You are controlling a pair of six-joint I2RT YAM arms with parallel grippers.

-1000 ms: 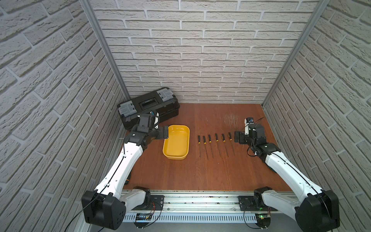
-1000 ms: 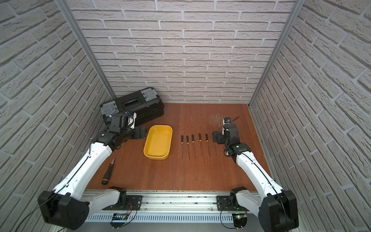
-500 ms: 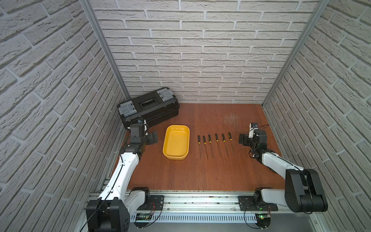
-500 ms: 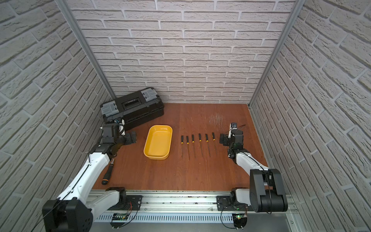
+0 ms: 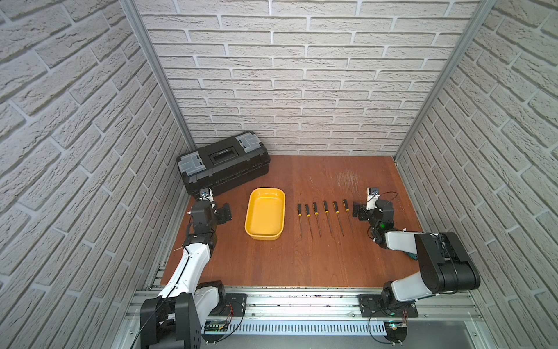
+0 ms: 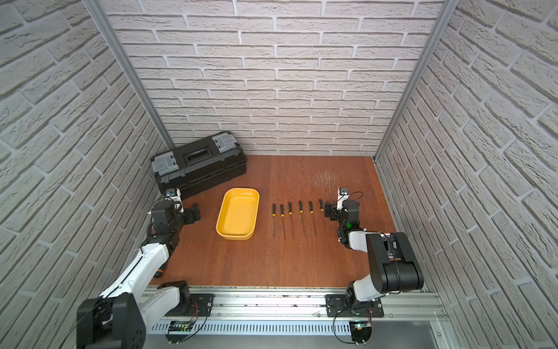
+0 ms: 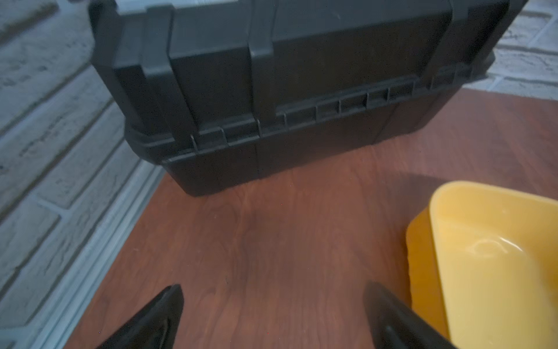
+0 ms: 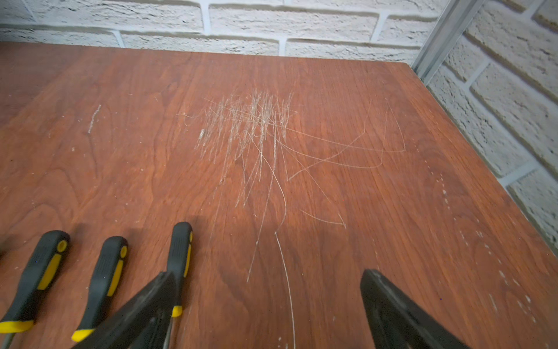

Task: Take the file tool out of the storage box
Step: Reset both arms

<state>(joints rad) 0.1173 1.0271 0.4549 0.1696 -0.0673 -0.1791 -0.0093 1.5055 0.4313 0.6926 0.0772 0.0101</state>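
Black jaws of your left gripper stand spread and hold nothing, just left of the yellow box at frame centre. Your right gripper is spread too, empty, beside the rightmost of six files, which lie on the table right of the box.

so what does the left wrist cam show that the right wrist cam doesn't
Only the left wrist view: the black toolbox and a corner of the yellow storage box. Only the right wrist view: three black-and-yellow file handles and a patch of scratches. Both: the wooden table, the brick wall, and an open tool holding nothing, the left tool and the right tool.
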